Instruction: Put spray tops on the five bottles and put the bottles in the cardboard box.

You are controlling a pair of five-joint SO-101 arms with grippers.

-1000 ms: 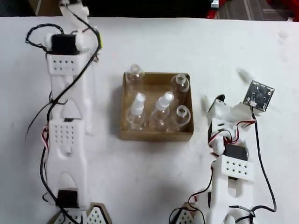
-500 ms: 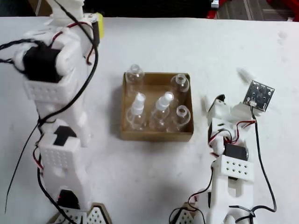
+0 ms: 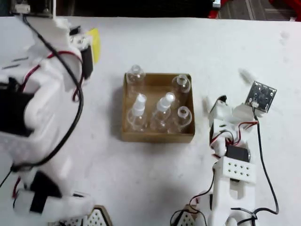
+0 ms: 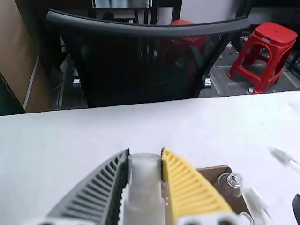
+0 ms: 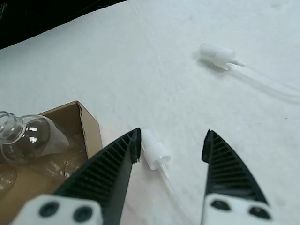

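Note:
The cardboard box [image 3: 157,134] sits mid-table holding five clear bottles; two wear white spray tops [image 3: 139,104], and three, like the one at the back left [image 3: 135,75], stand with bare necks. My left gripper [image 4: 145,154] is shut on a white spray top [image 4: 144,180], held high over the table's far left, its yellow finger [image 3: 94,44] showing from above. My right gripper [image 5: 172,136] stands open just right of the box, with a loose spray top [image 5: 154,149] lying on the table between its fingers. The box corner [image 5: 86,123] and a bare bottle [image 5: 23,136] lie beside it.
Another spray top with its tube [image 5: 216,55] lies on the table beyond the right gripper, faintly visible from above [image 3: 244,75]. The raised left arm [image 3: 37,113] covers the table's left side. A dark chair back [image 4: 145,56] stands past the far edge.
The left arm has risen from its stretched-out pose toward the camera, and its yellow finger shows more fully. The right arm and the bottles have not moved.

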